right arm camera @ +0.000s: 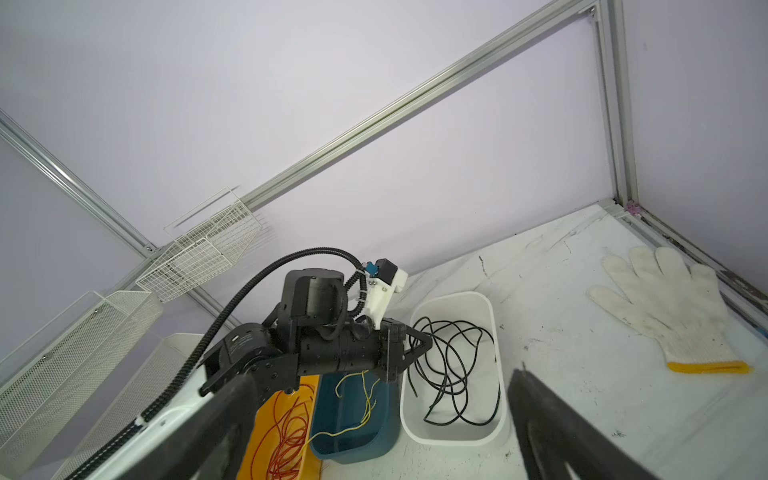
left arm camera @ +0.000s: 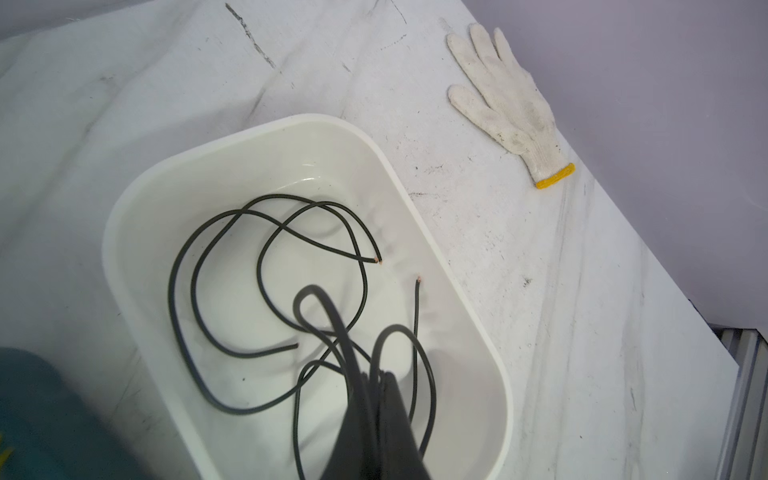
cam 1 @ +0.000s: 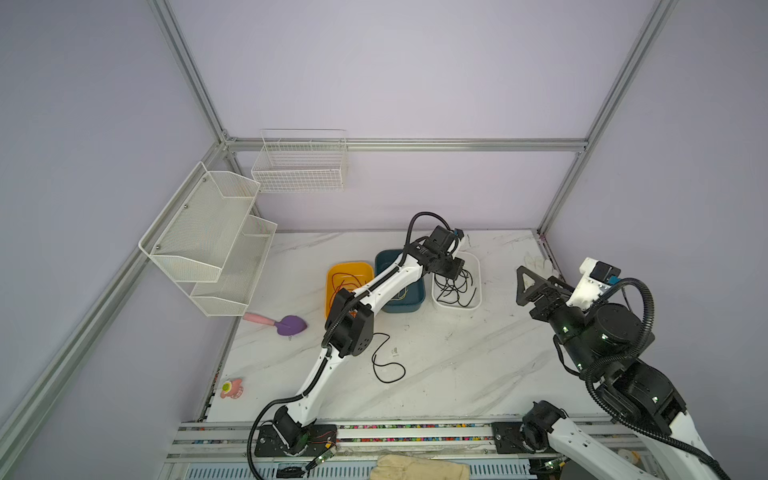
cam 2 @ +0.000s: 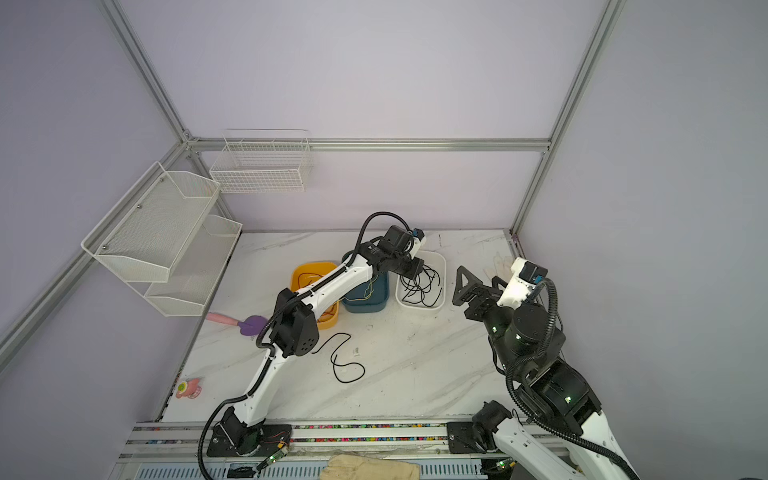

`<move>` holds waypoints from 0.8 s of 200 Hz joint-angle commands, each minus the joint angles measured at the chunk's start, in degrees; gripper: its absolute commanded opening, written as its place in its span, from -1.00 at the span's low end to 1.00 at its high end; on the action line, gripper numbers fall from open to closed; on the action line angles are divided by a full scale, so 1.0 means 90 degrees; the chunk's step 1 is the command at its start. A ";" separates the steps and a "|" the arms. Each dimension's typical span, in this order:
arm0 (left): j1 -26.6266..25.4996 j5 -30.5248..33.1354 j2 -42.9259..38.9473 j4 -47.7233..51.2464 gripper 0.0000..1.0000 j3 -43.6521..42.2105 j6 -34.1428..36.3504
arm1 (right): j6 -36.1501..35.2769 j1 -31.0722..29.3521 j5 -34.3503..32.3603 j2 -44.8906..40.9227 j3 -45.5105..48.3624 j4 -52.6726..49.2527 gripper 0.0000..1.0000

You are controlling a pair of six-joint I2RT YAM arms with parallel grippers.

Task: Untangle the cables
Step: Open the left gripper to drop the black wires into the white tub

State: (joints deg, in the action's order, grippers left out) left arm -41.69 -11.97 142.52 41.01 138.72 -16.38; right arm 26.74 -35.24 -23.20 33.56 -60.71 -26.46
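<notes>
Black cables (left arm camera: 332,320) lie in loose, crossing loops inside the white tub (left arm camera: 266,135). The left gripper (left arm camera: 376,378) hangs over that tub with its jaws pinched fully together on one black strand, which rises from the pile in a loop to meet them.

Just beside the white tub stands a blue tub (right arm camera: 357,444) with a few thin yellow cables (right arm camera: 365,399) trailing in it. On the blue tub's far side from the white one sits an orange tub (right arm camera: 253,449) holding a heap of red-orange cables (right arm camera: 291,432).

One loose black cable (cam 1: 374,360) curls on the bare worktop (cam 1: 457,374), well apart from the white tub and nearer the arms' bases.

On the white tub's other side, away from the blue one, the right gripper (cam 1: 540,286) is raised above the worktop, its jaws spread wide with nothing between them. Beyond it, by the worktop's edge, a white knitted glove (left arm camera: 503,95) with a yellow cuff lies flat.
</notes>
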 commanded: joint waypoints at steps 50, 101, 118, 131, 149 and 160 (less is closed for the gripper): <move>-0.0025 -0.0465 0.0275 -0.0438 -0.36 0.0857 -0.0379 | -0.0169 0.0002 -0.0049 -0.0343 0.0242 -0.0192 0.93; -0.0012 -0.0244 -0.0461 -0.0571 0.32 0.0838 -0.0152 | -0.0120 0.0004 0.0056 -0.0340 0.0297 -0.0327 0.93; 0.0003 -0.0205 -0.0841 -0.0671 0.53 0.0710 -0.0064 | -0.0062 0.0008 0.0128 -0.0304 0.0329 -0.0368 0.93; 0.0041 -0.0208 -0.1176 -0.0773 0.69 0.0498 -0.0051 | -0.0039 0.0009 0.0222 -0.0204 0.0340 -0.0431 0.93; 0.0127 -0.0173 -0.1773 -0.0871 1.00 -0.0035 -0.0068 | -0.0024 0.0003 0.0427 -0.0001 0.0422 -0.0444 0.91; 0.0184 0.0030 -0.2274 -0.0921 1.00 -0.0520 -0.0038 | -0.0014 0.0007 0.0760 0.0221 0.0522 -0.0377 0.91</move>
State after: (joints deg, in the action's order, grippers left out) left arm -41.32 -13.72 133.75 37.52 139.72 -17.78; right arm 26.30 -35.24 -20.88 32.36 -57.82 -29.19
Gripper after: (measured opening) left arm 0.989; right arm 0.958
